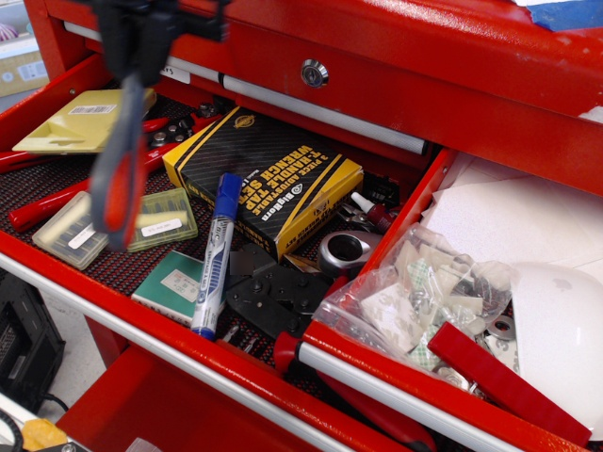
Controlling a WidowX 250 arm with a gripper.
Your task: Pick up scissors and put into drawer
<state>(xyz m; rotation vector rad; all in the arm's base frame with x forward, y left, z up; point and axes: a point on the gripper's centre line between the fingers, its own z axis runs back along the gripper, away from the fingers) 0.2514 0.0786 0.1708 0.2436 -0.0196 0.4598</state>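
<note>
The scissors (121, 179), with red-orange loop handles lined in grey, hang blurred at the upper left of the frame, handles down, above the open red metal drawer (170, 325). Their blade end is clamped in the dark hand (141, 56). They look light, stiff and slick at the steel, so a hold near the pivot seems safest; held by the blades they may swing.

Below them the drawer holds two clear plastic bit cases (155, 221), a blue marker (216, 254), a black-and-yellow wrench box (268, 174) and red-handled pliers (57, 202).
</note>
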